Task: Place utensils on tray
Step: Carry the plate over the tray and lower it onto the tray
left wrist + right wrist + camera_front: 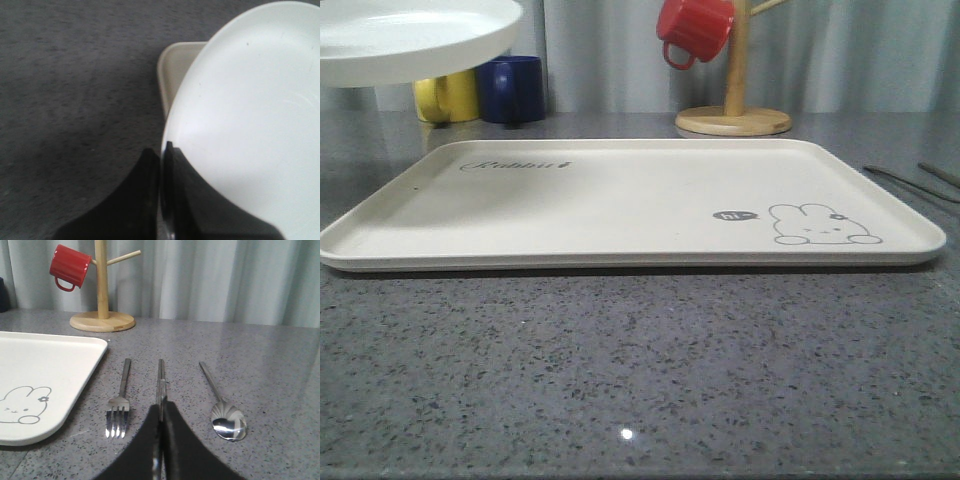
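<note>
Writing: "Rabbit" script and a rabbit drawing are printed on the cream tray (620,205).
Right gripper (161,452): closed on nothing, between fork (119,407) and spoon (223,407), off the tray's right edge.
Left gripper (161,200): clamped on the white plate (250,130) rim, above the tray's far left corner.

Cream tray (620,200) with a grey rabbit drawing (at its 4 o'clock corner); speckled grey counter (620,360); white plate (410,35); red (695,28), yellow (445,97) and navy (515,88) mugs; silver fork (120,405), spoon (225,415).

Shiny metal fork (118,410), matt cream tray (620,200), speckled stone table (640,370)
</note>
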### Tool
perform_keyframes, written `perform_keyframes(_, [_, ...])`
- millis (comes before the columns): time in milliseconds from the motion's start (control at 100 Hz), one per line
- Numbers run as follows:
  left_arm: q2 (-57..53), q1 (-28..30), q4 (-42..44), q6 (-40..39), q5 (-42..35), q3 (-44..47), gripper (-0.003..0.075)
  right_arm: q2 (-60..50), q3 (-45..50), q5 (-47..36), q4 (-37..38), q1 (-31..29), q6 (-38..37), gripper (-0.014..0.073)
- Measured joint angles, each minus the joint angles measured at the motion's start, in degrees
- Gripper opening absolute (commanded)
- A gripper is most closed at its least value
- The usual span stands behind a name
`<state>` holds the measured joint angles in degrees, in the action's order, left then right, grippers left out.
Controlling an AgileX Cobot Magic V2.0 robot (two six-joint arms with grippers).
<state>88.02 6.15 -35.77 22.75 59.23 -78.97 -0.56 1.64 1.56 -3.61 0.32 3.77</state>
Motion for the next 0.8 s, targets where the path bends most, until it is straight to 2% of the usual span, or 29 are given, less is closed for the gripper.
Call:
perform_keyframes(190, [4.54,-8.72,-0.34,0.00,-0.24,-1.39,-0.0019,0.00,0.00,0.00,0.00,0.00,0.00,-0.0069])
perform_keyframes(340, [8.92,-12.55,-0.24,0.00,-0.72,-2.45,-0.0019,0.00,0.00,0.00,0.00,0.00,0.00,-0.0069])
perform_keyframes(540, [13.44,-14.97,1.18,0.00,-2.24,-3.08,-0.0019,0.00,0.00,0.00,0.00,0.00,0.00,-0.0069])
perform_keyframes(800, [16.01,-15.17,4.71,-2.23,-3.40,-3.21,-0.0013,0.00,0.00,0.00,0.00,0.00,0.00,-0.0069])
